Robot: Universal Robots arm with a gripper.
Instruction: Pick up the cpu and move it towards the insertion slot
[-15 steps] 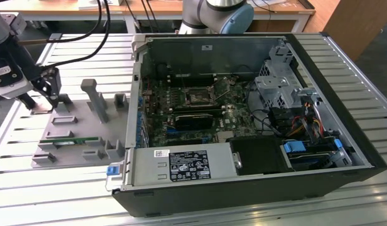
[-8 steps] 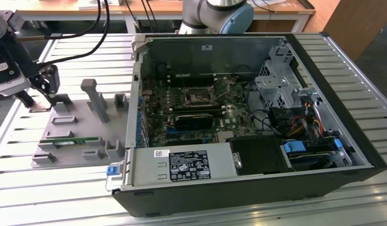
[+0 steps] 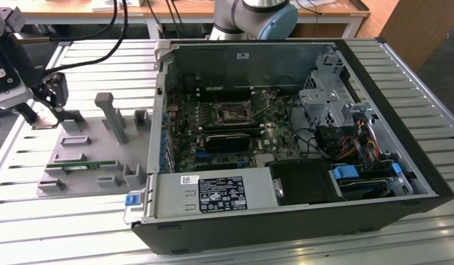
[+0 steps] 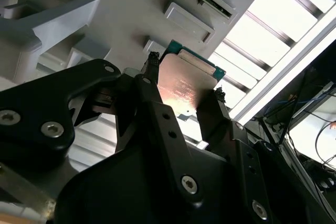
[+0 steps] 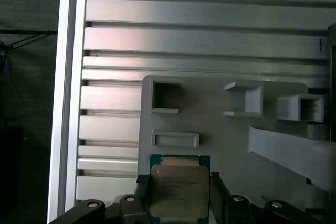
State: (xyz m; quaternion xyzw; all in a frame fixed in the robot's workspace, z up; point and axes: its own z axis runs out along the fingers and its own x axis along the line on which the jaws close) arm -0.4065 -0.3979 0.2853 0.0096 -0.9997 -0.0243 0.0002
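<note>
While my gripper (image 5: pixel 179 178) pinches the cpu (image 5: pixel 178 195) by its thin edges over the gray tray (image 5: pixel 220 135), any jolt could shake it loose.

Bright, even overhead light filled the exterior view. The ribbed silver aluminium table (image 3: pixel 87 232) gave off pale glare along its slats. The inside of the open black metal computer case (image 3: pixel 286 234) lay in shade, and its dark square metal-framed insertion slot (image 3: pixel 232 115) was dim between the walls.

In the second wrist view the table's slats burned out to white. The black metal two-fingered gripper (image 4: pixel 186 76) read as a dark, almost silhouetted mass. The small flat silvery square cpu (image 4: pixel 186 85) clamped in it carried a warm pinkish sheen. In the first wrist view the light was softer. The raised pockets of the flat grey plastic tray (image 5: pixel 220 129) cast short, faint shadows.
</note>
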